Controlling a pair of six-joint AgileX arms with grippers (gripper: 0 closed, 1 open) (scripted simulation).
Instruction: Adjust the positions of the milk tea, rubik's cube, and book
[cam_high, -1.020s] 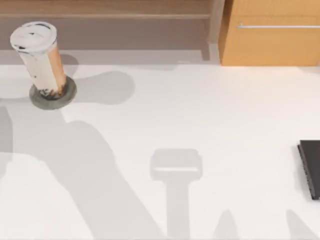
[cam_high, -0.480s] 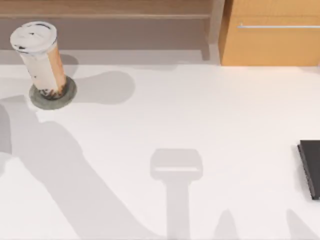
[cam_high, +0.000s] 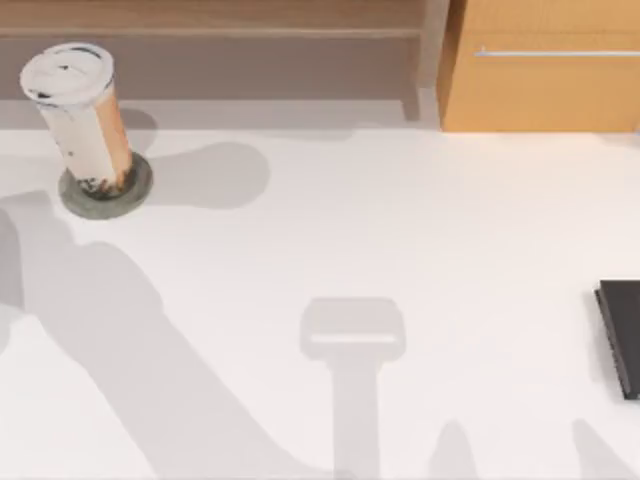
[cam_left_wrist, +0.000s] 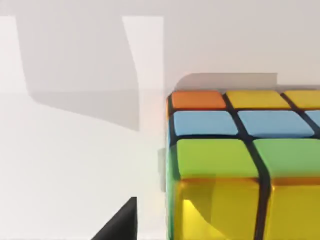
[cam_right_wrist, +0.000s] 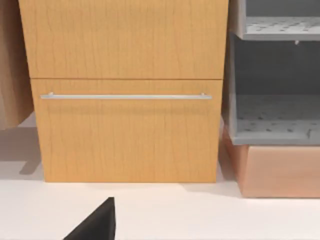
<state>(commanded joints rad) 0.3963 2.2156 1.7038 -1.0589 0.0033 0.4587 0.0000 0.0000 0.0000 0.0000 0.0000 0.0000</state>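
Note:
The milk tea (cam_high: 80, 115), a tall cup with a white lid and orange-brown sides, stands upright on a flat grey disc (cam_high: 105, 192) at the table's far left. The rubik's cube (cam_left_wrist: 245, 165) lies very close in the left wrist view, showing orange, yellow, blue and green tiles. It rests on the white table. A black corner of my left gripper (cam_left_wrist: 120, 226) sits just beside the cube, and I cannot tell whether they touch. A black corner of my right gripper (cam_right_wrist: 97, 225) shows above the white table, facing a wooden cabinet. The book is the black flat slab at the table's right edge.
The black flat slab (cam_high: 622, 338) lies at the table's right edge. A wooden drawer cabinet (cam_high: 540, 65) with a metal handle stands at the back right, with grey shelves (cam_right_wrist: 275, 115) beside it. Arm shadows fall across the table's left and front.
The broad arm shadow on the table's left slid further left up to half a second ago. The milk tea and the black slab have not moved.

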